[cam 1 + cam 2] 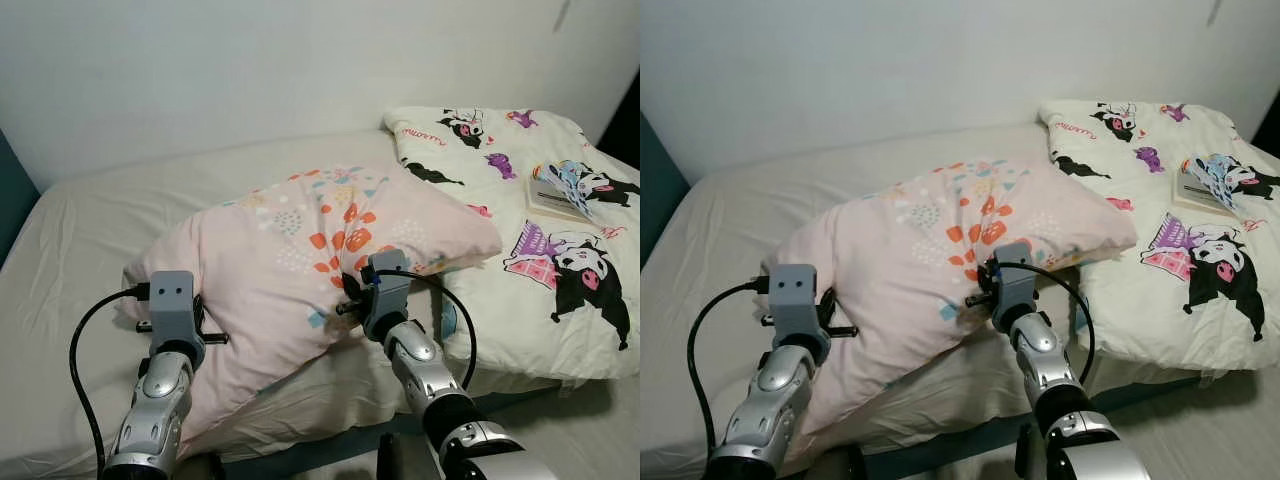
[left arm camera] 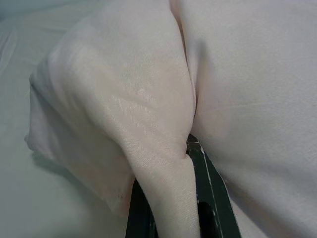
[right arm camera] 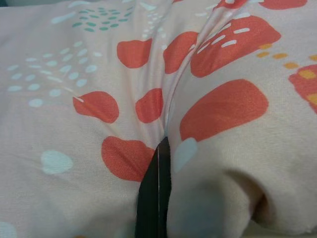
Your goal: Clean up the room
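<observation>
A pink pillow (image 1: 300, 260) with orange and teal spots lies lifted and tilted over the beige bed sheet (image 1: 90, 250). My left gripper (image 1: 190, 325) pinches its lower left corner; in the left wrist view a fold of pink cloth (image 2: 168, 198) sits between the black fingers (image 2: 210, 193). My right gripper (image 1: 355, 285) is shut on the pillow's front edge, where the right wrist view has the black fingers (image 3: 156, 198) squeezing the spotted fabric (image 3: 208, 114).
A white quilt (image 1: 540, 250) with cartoon prints covers the bed's right side, with a book (image 1: 555, 195) lying on it. A pale wall stands behind the bed. A dark blue headboard edge (image 1: 12, 200) is at the far left.
</observation>
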